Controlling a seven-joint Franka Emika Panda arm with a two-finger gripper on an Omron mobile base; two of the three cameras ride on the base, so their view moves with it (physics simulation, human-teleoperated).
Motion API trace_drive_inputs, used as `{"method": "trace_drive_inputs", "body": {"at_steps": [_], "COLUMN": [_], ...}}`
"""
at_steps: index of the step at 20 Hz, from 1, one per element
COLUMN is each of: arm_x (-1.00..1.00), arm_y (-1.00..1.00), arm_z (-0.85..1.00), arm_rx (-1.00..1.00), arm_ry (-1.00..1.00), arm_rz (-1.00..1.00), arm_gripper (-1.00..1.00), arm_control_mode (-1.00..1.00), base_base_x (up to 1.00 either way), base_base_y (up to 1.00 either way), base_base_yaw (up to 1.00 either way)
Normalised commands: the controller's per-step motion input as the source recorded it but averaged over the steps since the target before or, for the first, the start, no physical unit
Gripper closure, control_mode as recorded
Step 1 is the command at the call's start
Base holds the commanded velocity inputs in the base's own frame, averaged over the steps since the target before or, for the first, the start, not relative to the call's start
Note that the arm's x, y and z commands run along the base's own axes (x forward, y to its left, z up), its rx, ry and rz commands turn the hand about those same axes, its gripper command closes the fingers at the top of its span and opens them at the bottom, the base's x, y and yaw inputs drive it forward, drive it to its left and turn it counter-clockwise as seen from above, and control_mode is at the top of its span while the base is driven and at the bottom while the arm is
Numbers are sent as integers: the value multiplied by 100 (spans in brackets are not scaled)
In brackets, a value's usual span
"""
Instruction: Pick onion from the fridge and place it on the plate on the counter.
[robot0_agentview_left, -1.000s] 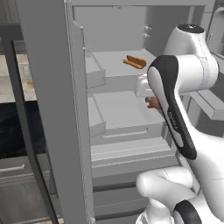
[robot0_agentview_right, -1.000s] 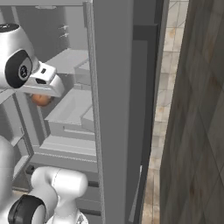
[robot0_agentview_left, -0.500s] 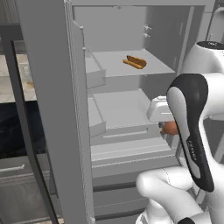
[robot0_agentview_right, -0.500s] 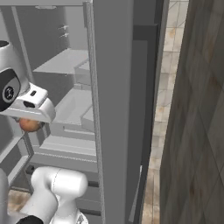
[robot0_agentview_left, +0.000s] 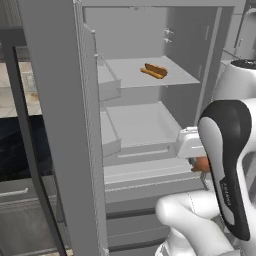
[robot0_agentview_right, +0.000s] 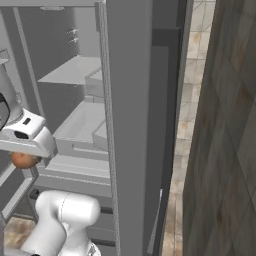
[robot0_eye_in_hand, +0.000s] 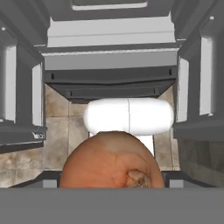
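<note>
The onion (robot0_eye_in_hand: 111, 164), a smooth orange-brown ball, fills the lower middle of the hand view, and my gripper is shut on it; its fingertips are visible on either side of it. From the left base, the onion (robot0_agentview_left: 201, 164) peeks out under the white hand, in front of the open fridge (robot0_agentview_left: 145, 122) at the level of its lower shelf edge. The right base view has the onion (robot0_agentview_right: 23, 160) held in my gripper (robot0_agentview_right: 25, 162) just outside the fridge's shelves (robot0_agentview_right: 80, 120). The plate is out of view. A dark strip of counter (robot0_agentview_left: 17, 147) lies left of the fridge door.
An elongated orange-brown roll (robot0_agentview_left: 154, 71) lies on the fridge's upper shelf. The open fridge door (robot0_agentview_left: 60, 130) stands at the left with grey bins (robot0_agentview_left: 107, 137). Another door panel (robot0_agentview_right: 132, 125) rises on the right. Tiled floor (robot0_eye_in_hand: 57, 131) and grey drawers (robot0_eye_in_hand: 111, 83) lie below the hand.
The arm has drawn back out of the fridge and come down, carrying the onion from the middle shelf to below the shelf edge. The hot-dog roll has stayed put.
</note>
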Motion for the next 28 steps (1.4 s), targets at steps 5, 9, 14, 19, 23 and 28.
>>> {"method": "trace_drive_inputs", "body": {"at_steps": [5, 9, 14, 19, 23, 28], "arm_x": [-22, 0, 0, 0, 0, 0], "arm_y": [0, 0, 0, 0, 0, 0], "arm_z": [-8, 0, 0, 0, 0, 0], "arm_rx": [-2, 0, 0, 0, 0, 0], "arm_ry": [2, 0, 0, 0, 0, 0], "arm_rz": [0, 0, 0, 0, 0, 0], "arm_gripper": [100, 100, 100, 100, 100, 100], "arm_control_mode": [-100, 100, 100, 100, 100, 100], "base_base_x": [0, -33, -94, -99, -89, -52], "base_base_y": [0, 0, -4, -16, -38, -9], "base_base_yaw": [0, 0, 0, 0, 21, 61]}}
